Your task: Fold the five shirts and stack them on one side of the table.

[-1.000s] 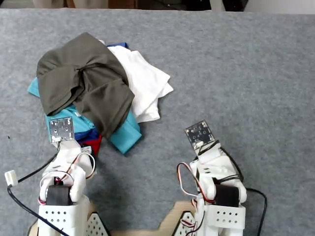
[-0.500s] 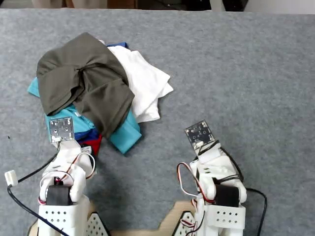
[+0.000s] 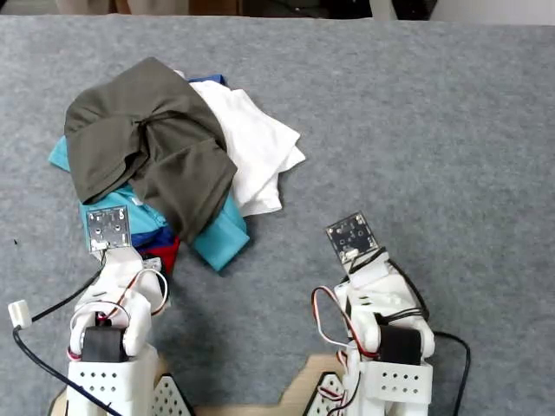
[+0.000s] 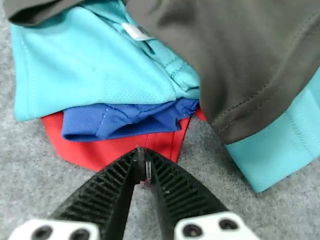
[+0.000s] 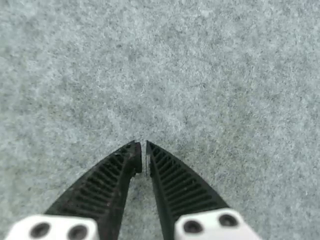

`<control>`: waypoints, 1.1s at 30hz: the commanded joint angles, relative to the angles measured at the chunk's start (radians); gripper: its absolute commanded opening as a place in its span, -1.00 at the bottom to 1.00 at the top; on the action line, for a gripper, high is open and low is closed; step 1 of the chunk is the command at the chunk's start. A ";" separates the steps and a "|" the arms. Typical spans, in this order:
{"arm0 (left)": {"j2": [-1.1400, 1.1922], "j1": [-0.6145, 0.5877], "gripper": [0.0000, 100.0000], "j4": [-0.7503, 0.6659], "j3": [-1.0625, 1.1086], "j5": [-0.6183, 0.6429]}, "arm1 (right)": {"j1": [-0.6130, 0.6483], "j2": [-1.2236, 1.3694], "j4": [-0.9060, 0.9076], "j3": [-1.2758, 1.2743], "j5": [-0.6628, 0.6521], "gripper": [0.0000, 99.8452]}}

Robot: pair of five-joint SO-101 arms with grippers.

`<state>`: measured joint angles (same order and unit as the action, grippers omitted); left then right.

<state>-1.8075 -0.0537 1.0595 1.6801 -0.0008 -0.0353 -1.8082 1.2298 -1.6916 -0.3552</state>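
The five shirts lay unfolded in one loose heap on the left part of the grey surface (image 3: 434, 130), between its far edge and the left arm (image 3: 113, 295). A dark olive-grey shirt (image 3: 147, 143) was crumpled on top and covered most of the heap. A white shirt (image 3: 256, 147) spread out from under it toward the middle of the surface. A teal shirt (image 3: 221, 234) showed beneath the olive one at the heap's left side and again at its near side, where one corner reached out toward the near edge. Under the teal lay a blue shirt (image 3: 156, 236), and under that a red shirt (image 3: 167, 254), both peeking out at the near side of the heap just beside the left arm's wrist.

The left tool (image 4: 141, 162) was closed down narrow, its ribbed jaws meeting at the tips with nothing clearly held. The tips sat over the near hem of the red shirt; whether they touched the cloth could not be told.

The right arm (image 3: 373, 303) stood at the near edge to the right of the heap, well apart from the shirts. The right tool (image 5: 144, 155) was likewise narrow, with only a slit between its jaw tips, and it held nothing, poised over bare grey surface.
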 commanded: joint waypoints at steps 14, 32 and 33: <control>-0.001 0.005 -0.96 -0.017 0.011 0.000 | -0.012 -0.087 -0.063 0.002 0.000 -0.93; -0.001 0.005 -0.96 -0.017 0.011 0.000 | 0.105 -0.085 -0.781 0.513 0.000 -0.93; -0.001 0.005 -0.96 -0.017 0.011 0.000 | 0.114 -0.085 -0.802 0.532 -0.002 -0.93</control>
<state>-1.8075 -0.0537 1.0595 1.6801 -0.0008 0.0460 -1.8082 0.5071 -1.2589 -0.3552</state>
